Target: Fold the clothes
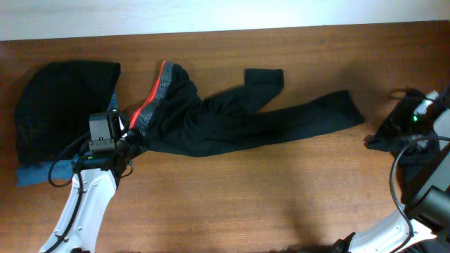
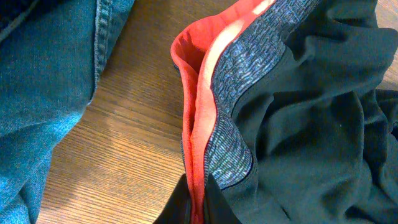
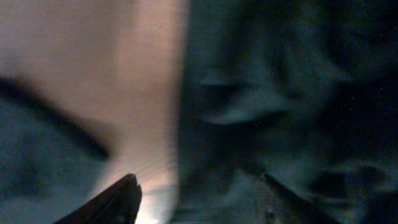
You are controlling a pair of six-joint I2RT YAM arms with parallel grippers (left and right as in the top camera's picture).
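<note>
The clothes are long black leggings (image 1: 267, 119) stretched across the table, their grey-speckled waistband (image 1: 156, 95) with its coral-red edge at the left. My left gripper (image 1: 133, 144) is shut on the lower end of that waistband. In the left wrist view the red edge (image 2: 194, 124) runs down between the shut fingertips (image 2: 198, 202). My right gripper (image 1: 416, 118) hovers at the far right over another crumpled black garment (image 1: 394, 137). The right wrist view is blurred. Its fingers (image 3: 118, 199) stand wide apart above dark cloth (image 3: 267, 93), gripping nothing that I can see.
A black garment (image 1: 63, 105) lies heaped at the far left on blue jeans (image 1: 35, 174), which also show in the left wrist view (image 2: 43, 81). Bare wooden table (image 1: 246, 190) runs along the front. The table's back edge meets a pale wall.
</note>
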